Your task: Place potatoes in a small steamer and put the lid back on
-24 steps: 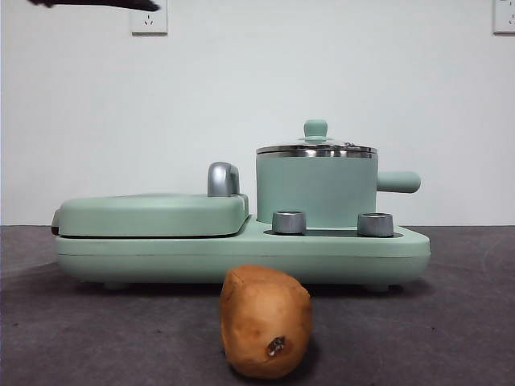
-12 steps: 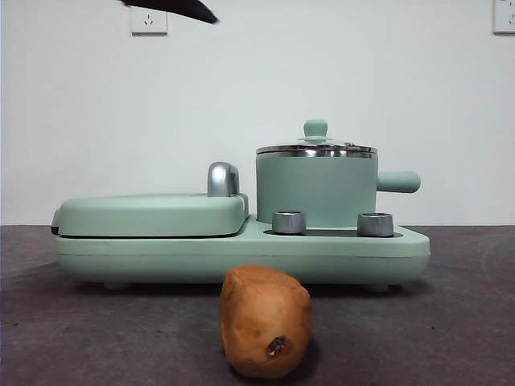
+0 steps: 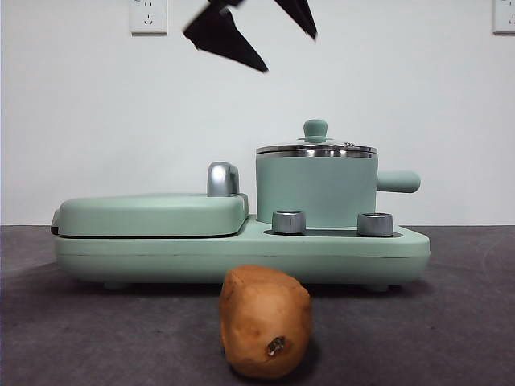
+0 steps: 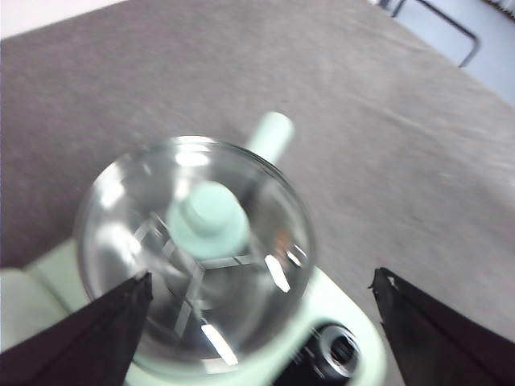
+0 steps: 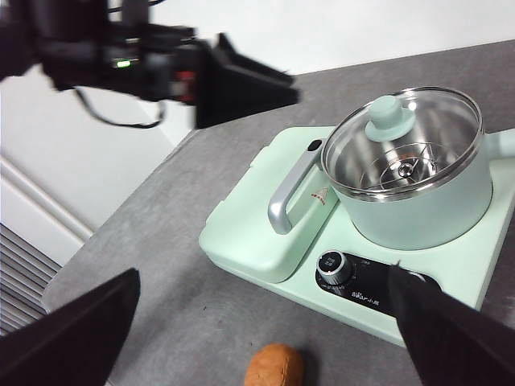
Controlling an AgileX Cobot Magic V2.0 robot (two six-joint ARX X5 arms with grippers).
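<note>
The left claw [image 3: 269, 44] hangs wide open above the lid [image 4: 193, 257], blurred; the pot [image 3: 317, 191] below stays in view.

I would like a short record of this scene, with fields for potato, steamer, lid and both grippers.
potato: potato lies on the table in front of the appliance, untouched
steamer: small steamer sits on the appliance base
lid: lid closed on the steamer
left gripper: left gripper open, above the lid, holding nothing
right gripper: right gripper open, away from the steamer, holding nothing
</note>
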